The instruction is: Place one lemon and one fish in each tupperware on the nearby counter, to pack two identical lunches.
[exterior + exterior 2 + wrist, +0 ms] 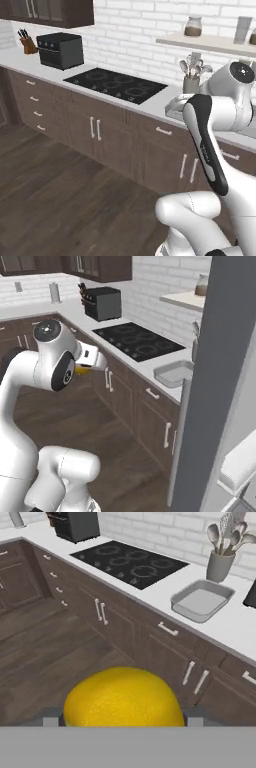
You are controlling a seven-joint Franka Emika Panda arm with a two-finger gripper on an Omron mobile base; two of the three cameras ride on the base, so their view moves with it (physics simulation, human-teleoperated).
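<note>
The gripper (86, 369) clamps a lemon (123, 698) between its fingers, held above the floor and facing the empty tupperware (202, 600) on the counter (150, 591), apparently for delivery.

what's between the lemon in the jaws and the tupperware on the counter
Nothing visible. The lemon is held over open floor, and the tupperware sits empty near the counter edge. The utensil holder stands behind the tub, off the path.

Lemon (123, 697) bottom and tool (123, 719) fingertips, cut off below
</note>
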